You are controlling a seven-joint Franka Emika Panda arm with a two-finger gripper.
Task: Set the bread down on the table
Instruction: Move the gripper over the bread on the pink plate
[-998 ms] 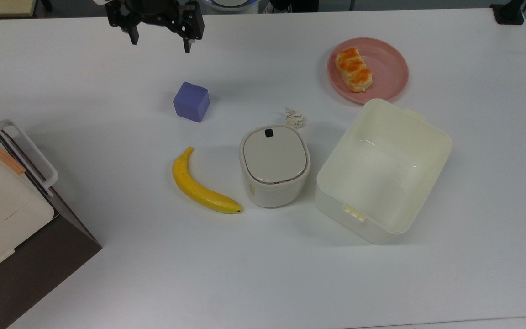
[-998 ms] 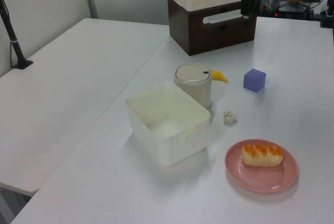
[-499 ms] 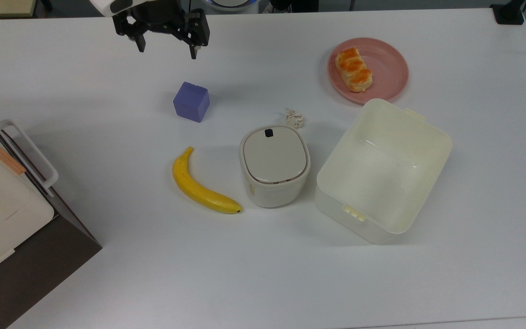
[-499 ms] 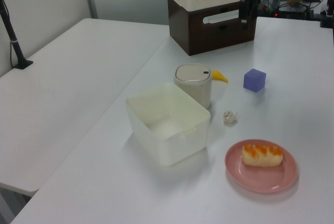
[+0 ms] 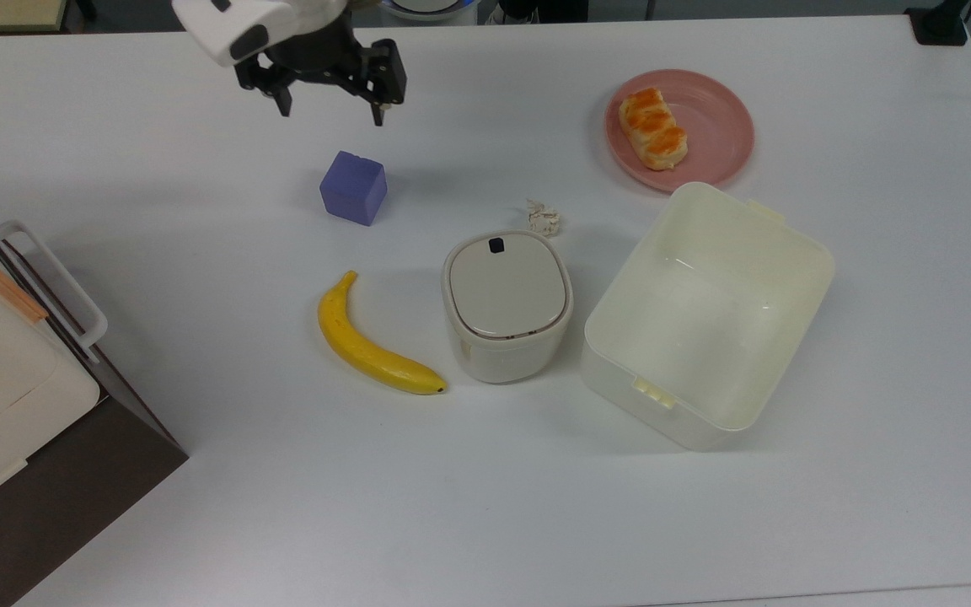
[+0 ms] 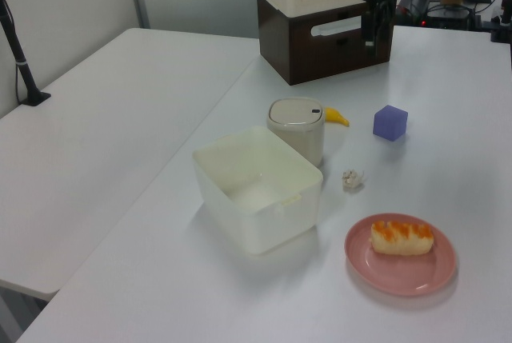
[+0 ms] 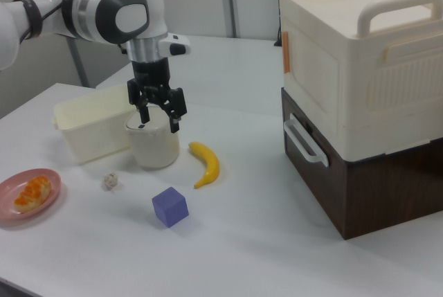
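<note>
The bread (image 5: 652, 129) (image 6: 402, 237) (image 7: 32, 194), a small loaf with an orange-brown top, lies on the pink plate (image 5: 713, 126) (image 6: 422, 273) (image 7: 14, 210) at the top view's upper right. The white table (image 5: 485, 506) carries everything. My gripper (image 5: 331, 112) (image 7: 160, 123) (image 6: 369, 41) hangs open and empty high above the table at the top view's upper left, above the purple cube (image 5: 354, 187). It is far to the left of the bread in the top view.
A banana (image 5: 367, 341), a lidded cream pot (image 5: 506, 308), a paper wad (image 5: 544, 218) and an open cream bin (image 5: 709, 312) sit mid-table. A cream box on a brown cabinet (image 7: 360, 103) stands at the top view's left edge.
The gripper has moved toward the top view's right and slightly down the picture, closer to the purple cube. Its fingers stay open. Nothing on the table has shifted.
</note>
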